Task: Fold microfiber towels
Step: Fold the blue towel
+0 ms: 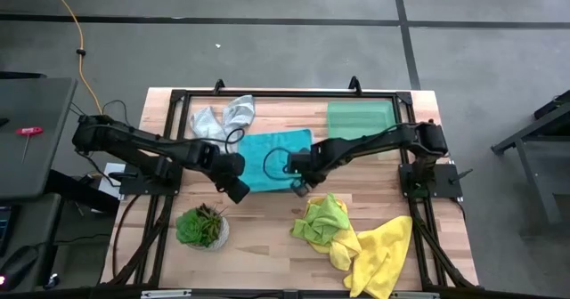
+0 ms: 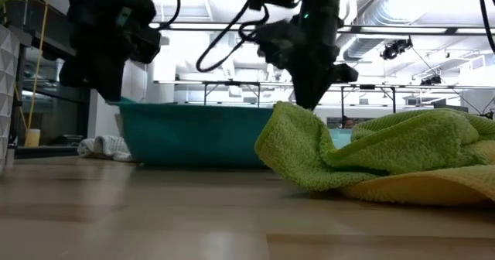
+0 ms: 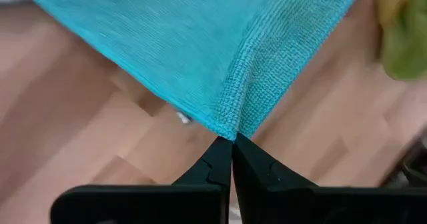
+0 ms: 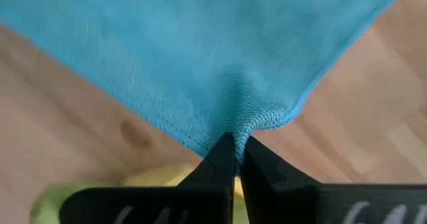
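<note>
From above, the left gripper (image 1: 239, 190) and the right gripper (image 1: 301, 186) are both over the middle of the wooden table (image 1: 267, 246). Each one is pinched shut on a near corner of the teal towel (image 1: 267, 152). The towel spreads out flat from the two grippers toward the far side of the table. Past the left gripper, beyond the teal towel's far corner, lies a crumpled grey-white towel (image 1: 224, 117). Past the right gripper sits a flat green tray (image 1: 359, 118). Just beside the right gripper, on the near side, is a bunched lime green towel (image 1: 324, 219), and a bright yellow towel (image 1: 381, 254) lies touching it. Near the left gripper, on the near side, stands a small potted plant (image 1: 202, 227).

From table height, the teal towel (image 2: 193, 132) hangs like a wall between the two dark arms, lifted at its near edge. The lime green towel (image 2: 309, 148) is heaped in front, on top of the yellow towel (image 2: 418, 189). The grey-white towel (image 2: 104, 146) lies far behind.

In the left wrist view, the closed fingers (image 3: 215, 165) bite the teal towel (image 3: 200, 44) right at its corner, over the wood.

In the right wrist view, the closed fingers (image 4: 257, 163) squeeze the hem of the teal towel (image 4: 200, 51) at its corner. A bit of lime green towel (image 4: 63, 199) shows beside the fingers.
</note>
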